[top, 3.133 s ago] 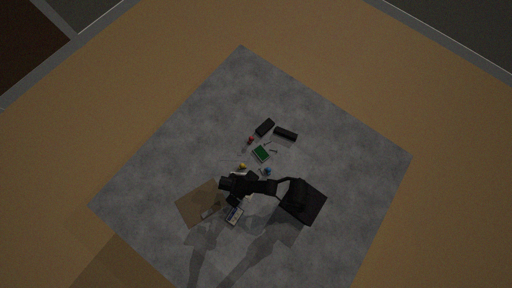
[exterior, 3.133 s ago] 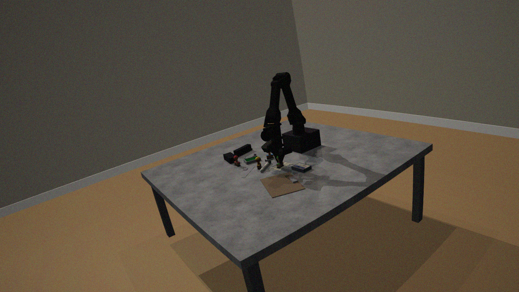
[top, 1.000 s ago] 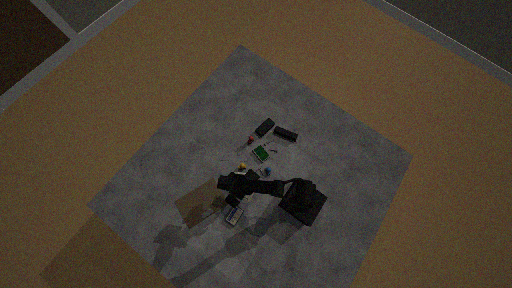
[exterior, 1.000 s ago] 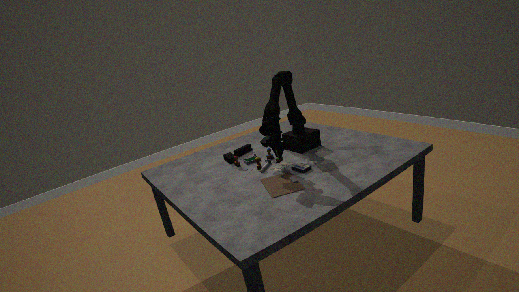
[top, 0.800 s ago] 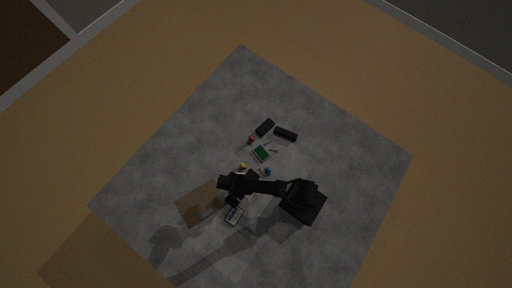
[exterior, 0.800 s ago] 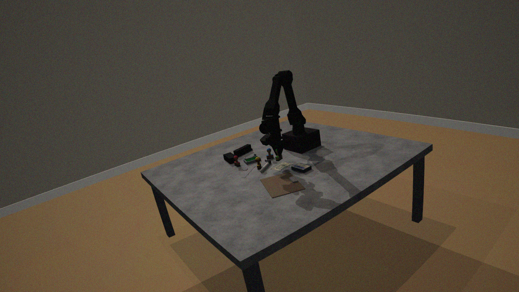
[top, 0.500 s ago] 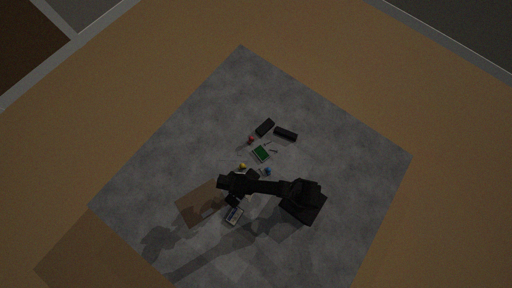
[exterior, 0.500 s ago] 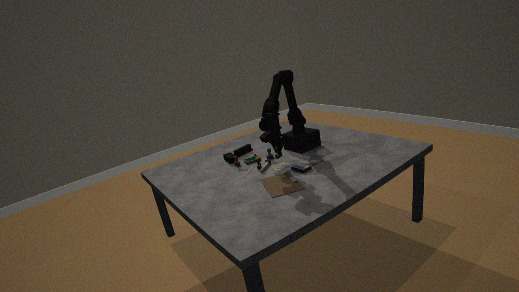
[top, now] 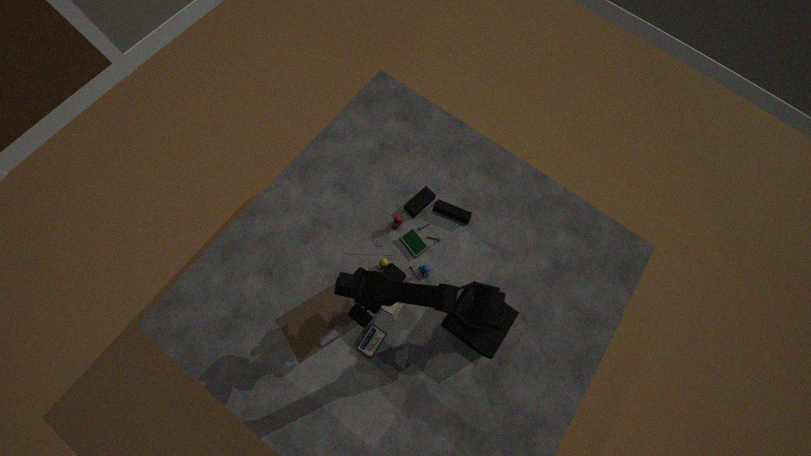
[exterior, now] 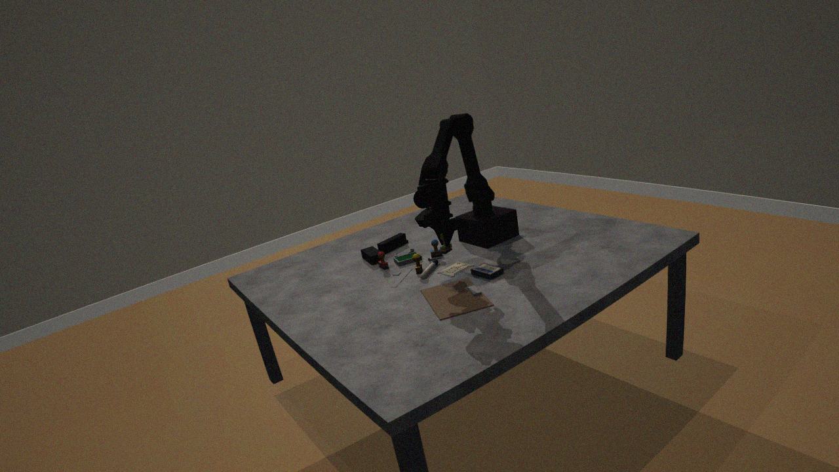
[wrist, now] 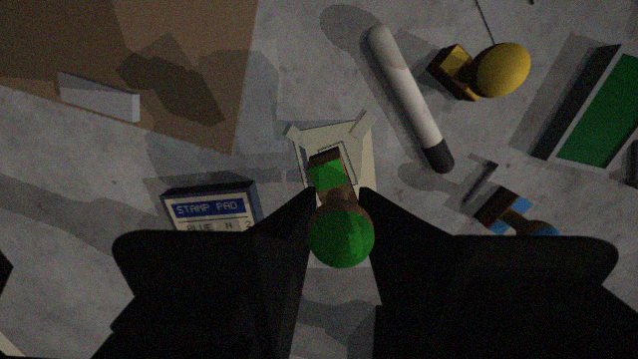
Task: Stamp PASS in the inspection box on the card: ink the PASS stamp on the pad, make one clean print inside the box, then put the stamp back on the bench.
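My gripper (wrist: 337,194) (exterior: 447,241) is shut on a green-knobbed stamp (wrist: 341,239) (exterior: 446,248), presumably PASS; no lettering shows. The stamp is held above the cream card (wrist: 361,142) (exterior: 454,269) (top: 392,310), not touching it. Its base overlaps the outlined box in the wrist view and hides most of the inside, so I cannot tell if a print is there. Pale strips lie at the card's two far corners. The stamp pad (wrist: 208,207) (exterior: 486,270) (top: 371,341), labelled blue, lies left of the card in the wrist view, partly hidden by a finger.
A white cylinder (wrist: 406,87) with a dark end lies right of the card. Yellow (wrist: 503,70) (top: 383,263), blue (top: 424,271) and red (top: 398,219) stamps stand near the green-filled tray (top: 413,242). A brown board (wrist: 199,25) (exterior: 440,300) bears a grey block (wrist: 97,97). Two black blocks (top: 419,201) (top: 452,211) stand beyond.
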`<act>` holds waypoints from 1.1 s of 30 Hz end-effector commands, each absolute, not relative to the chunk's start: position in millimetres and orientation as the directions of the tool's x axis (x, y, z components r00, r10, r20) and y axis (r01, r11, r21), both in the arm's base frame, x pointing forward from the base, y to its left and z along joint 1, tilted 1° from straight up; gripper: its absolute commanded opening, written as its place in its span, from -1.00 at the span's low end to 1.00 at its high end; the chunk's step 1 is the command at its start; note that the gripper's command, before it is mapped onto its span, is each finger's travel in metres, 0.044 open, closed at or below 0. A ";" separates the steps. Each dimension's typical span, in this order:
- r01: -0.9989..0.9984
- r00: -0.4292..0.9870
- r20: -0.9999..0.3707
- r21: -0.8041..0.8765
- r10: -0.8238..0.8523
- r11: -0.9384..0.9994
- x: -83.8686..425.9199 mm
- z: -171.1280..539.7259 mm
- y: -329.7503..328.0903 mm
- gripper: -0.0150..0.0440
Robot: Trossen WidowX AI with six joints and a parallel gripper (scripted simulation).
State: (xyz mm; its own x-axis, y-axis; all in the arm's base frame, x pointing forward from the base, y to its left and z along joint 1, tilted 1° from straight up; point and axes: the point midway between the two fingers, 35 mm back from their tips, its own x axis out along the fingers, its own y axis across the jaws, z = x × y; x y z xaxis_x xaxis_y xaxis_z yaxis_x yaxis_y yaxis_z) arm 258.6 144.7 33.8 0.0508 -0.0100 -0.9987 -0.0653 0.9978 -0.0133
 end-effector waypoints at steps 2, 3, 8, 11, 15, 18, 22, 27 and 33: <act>-0.069 0.049 -0.999 -0.018 -0.015 0.997 278.5 35.2 151.7 -0.49; -0.069 0.049 -0.999 -0.018 -0.015 0.997 282.1 35.5 153.0 -0.49; -0.070 0.050 -0.999 -0.018 -0.014 0.997 299.7 36.6 159.3 -0.49; -0.070 0.051 -0.999 -0.017 -0.014 0.997 310.2 36.8 162.9 -0.49; -0.070 0.052 -0.999 -0.017 -0.014 0.997 324.0 36.5 167.3 -0.49; -0.071 0.053 -0.999 -0.017 -0.013 0.997 334.2 36.0 170.4 -0.49; -0.071 0.054 -0.998 -0.017 -0.013 0.997 347.5 34.8 174.2 -0.49; -0.071 0.054 -0.998 -0.017 -0.013 0.997 352.4 34.2 175.5 -0.49; -0.071 0.054 -0.998 -0.017 -0.013 0.997 353.2 26.7 175.8 -0.49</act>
